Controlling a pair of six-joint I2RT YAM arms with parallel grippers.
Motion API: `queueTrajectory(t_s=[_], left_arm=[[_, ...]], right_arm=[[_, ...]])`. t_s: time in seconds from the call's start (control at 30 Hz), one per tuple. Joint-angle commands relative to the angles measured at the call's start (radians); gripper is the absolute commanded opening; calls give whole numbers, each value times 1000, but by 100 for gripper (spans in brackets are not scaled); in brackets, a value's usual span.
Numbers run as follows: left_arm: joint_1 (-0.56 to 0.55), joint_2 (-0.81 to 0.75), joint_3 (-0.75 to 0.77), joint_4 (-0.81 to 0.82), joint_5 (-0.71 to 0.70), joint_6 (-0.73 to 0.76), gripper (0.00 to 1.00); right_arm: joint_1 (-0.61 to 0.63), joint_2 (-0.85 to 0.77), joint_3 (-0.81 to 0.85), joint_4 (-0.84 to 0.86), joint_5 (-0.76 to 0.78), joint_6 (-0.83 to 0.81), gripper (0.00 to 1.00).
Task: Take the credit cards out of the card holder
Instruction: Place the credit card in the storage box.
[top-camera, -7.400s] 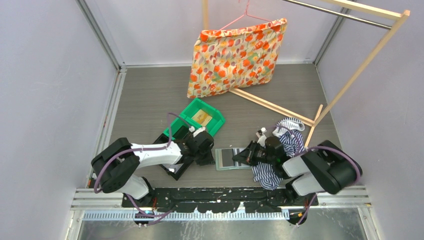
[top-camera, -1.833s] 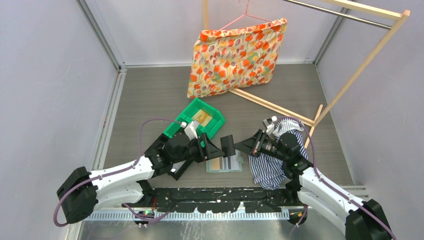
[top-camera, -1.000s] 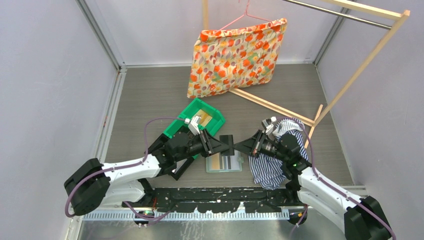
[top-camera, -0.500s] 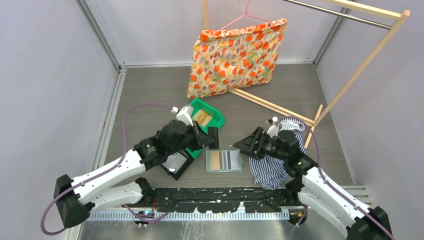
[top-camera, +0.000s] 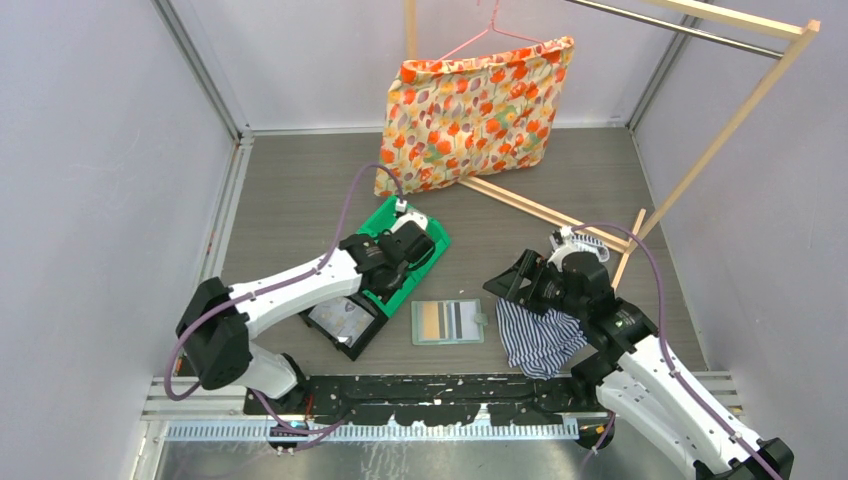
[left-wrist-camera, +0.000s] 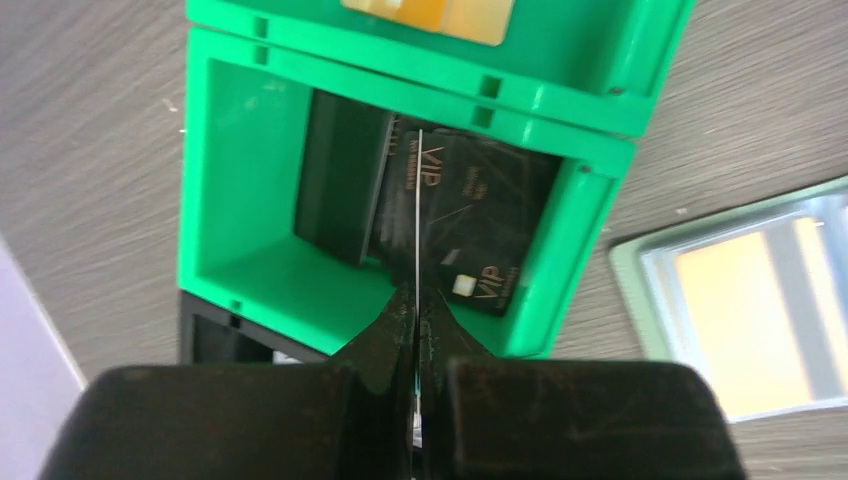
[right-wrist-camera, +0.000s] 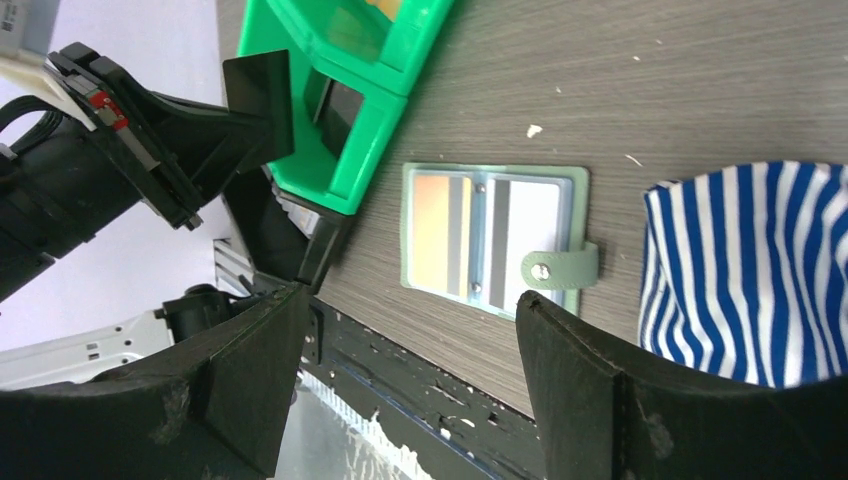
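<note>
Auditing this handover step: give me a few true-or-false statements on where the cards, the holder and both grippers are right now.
1. The left gripper is shut on a thin card over the green bin. True.
2. The right gripper grips a card. False: its jaws stand open and empty.
3. The card holder lies folded shut. False: it lies open, with credit cards in its slots.
4. A black card lies inside the green bin. True.

Card holder (top-camera: 448, 322) between tray (top-camera: 370, 322) and cloth (top-camera: 540, 340); bin (left-wrist-camera: 240, 270) behind, cards (left-wrist-camera: 470, 215) apparently inside.
</note>
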Motion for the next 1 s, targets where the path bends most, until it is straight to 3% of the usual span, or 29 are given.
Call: queueTrajectory(t_s=[0.0, 0.27, 0.57, 0.8, 0.97], left_arm=[[5, -24, -22, 56, -133, 216, 1], [5, 53, -75, 94, -92, 327, 0], [5, 62, -110, 112, -54, 302, 1], [5, 26, -73, 50, -39, 245, 25], [5, -45, -22, -21, -45, 231, 27]], right_arm=[[0, -34, -10, -35, 26, -11, 80], [0, -3, -18, -19, 13, -13, 80], [-2, 1, -24, -10, 7, -12, 80], [-1, 15, -23, 1, 7, -12, 80], [0, 33, -10, -2, 9, -30, 80]])
